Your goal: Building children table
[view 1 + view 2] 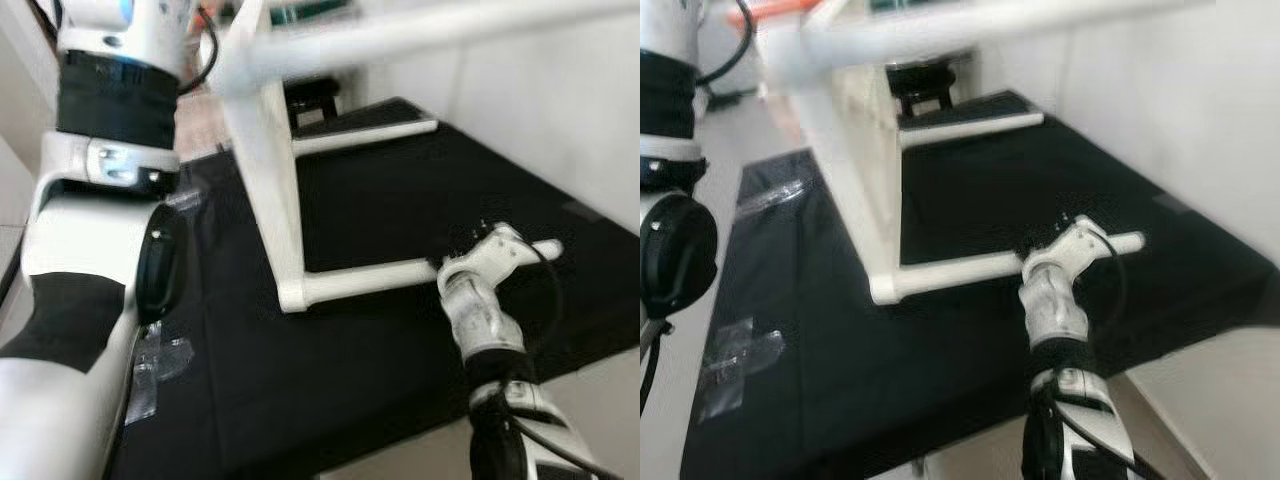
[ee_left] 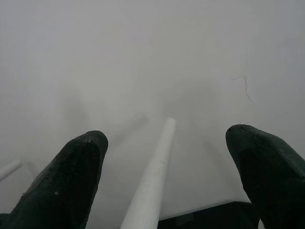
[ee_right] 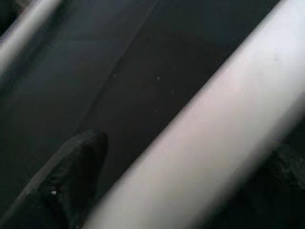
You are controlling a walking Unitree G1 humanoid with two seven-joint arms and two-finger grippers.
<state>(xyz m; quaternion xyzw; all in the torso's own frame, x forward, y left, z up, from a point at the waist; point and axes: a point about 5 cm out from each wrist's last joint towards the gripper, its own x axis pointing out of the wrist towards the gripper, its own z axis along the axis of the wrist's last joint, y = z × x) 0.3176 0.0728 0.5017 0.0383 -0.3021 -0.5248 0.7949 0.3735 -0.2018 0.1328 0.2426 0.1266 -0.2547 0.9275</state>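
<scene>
White-painted wooden table frame (image 1: pixel 270 170) lies on a black tablecloth. Right tool (image 3: pixel 181 157) straddles its low white rail (image 1: pixel 370 277), fingers apart. Left tool (image 2: pixel 167 157) spread wide, white leg (image 2: pixel 152 181) between fingers. No readable writing.

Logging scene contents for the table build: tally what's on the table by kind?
White table frame: 1
Black tablecloth: 1
Clear tape patches: 2, blurred, so roughly
Robot grippers: 2, the left gripper and the right gripper around a frame leg
Total: 6
</scene>
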